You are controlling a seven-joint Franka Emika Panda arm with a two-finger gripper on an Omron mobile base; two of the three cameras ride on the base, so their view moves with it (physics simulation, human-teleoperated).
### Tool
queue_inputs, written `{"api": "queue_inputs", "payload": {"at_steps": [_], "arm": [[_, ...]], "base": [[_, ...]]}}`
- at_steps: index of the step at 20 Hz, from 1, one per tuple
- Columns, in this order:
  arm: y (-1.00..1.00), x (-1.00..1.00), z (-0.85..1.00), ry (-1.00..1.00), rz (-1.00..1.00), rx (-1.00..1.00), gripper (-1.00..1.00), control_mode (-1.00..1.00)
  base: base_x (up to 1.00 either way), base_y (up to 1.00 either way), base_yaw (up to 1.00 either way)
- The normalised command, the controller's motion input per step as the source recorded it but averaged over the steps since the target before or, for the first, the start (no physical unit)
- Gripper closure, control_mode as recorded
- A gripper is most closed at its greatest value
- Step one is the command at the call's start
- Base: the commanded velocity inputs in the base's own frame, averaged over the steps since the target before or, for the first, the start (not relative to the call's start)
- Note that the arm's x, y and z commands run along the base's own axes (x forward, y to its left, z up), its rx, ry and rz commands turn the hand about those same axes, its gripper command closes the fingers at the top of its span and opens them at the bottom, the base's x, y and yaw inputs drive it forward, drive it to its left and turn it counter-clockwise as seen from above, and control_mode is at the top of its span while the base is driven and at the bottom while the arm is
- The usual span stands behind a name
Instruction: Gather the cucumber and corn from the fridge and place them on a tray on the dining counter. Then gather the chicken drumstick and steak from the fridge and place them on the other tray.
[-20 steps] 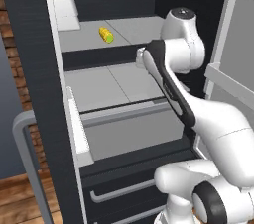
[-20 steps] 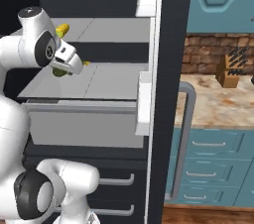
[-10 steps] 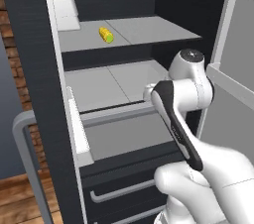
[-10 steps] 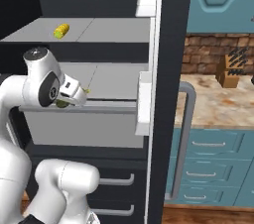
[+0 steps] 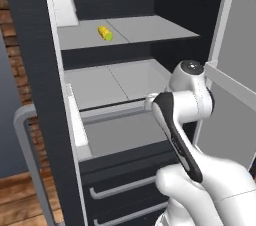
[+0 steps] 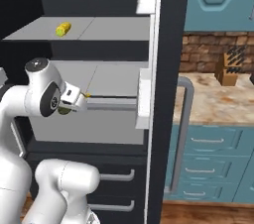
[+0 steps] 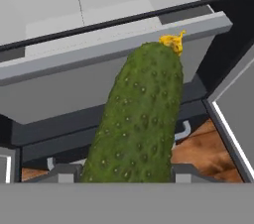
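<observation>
In the left base view, the open door of the fridge (image 5: pixel 37 95) stood at the far left as a dark upright edge with its silver bar handle (image 5: pixel 30 155) curving low beside it. Just inside, a pale door bin (image 5: pixel 62 2) sat high up, and to its right the corn (image 5: pixel 105 33) lay alone on the upper grey shelf (image 5: pixel 150 27), well above the arm. Below that shelf came a second grey shelf and then a closed grey drawer (image 5: pixel 120 132), with two dark drawers and their horizontal handles lower down. Further right, the white arm folded in front of the drawer, its wrist at about the drawer's height. In the right base view, the corn (image 6: pixel 63 29) showed on the upper shelf at the left, the tool (image 6: pixel 69 106) hung in front of the drawer with a sliver of dark green under it, and to the right of the fridge a teal cabinet carried a mottled stone surface (image 6: pixel 218 101) with a knife block (image 6: pixel 231 67) on it. In the hand view, the cucumber (image 7: pixel 139 119) rose from between the fingertips (image 7: pixel 62 172), its yellow-tipped end pointing at the drawer front; the tool was closed around the cucumber's lower end, clear of the shelves.
</observation>
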Motion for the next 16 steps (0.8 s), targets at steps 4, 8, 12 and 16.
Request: {"api": "queue_inputs", "payload": {"at_steps": [4,8,12,16], "arm": [[0.00,0.00,0.00,0.00,0.00,0.00,1.00,1.00],[0.00,0.00,0.00,0.00,0.00,0.00,1.00,1.00],[0.00,0.00,0.00,0.00,0.00,0.00,1.00,1.00],[0.00,0.00,0.00,0.00,0.00,0.00,1.00,1.00]], "base": [[-0.96,0.00,0.00],[-0.89,0.02,-0.03],[-0.45,0.36,-0.30],[-0.38,0.37,-0.47]]}}
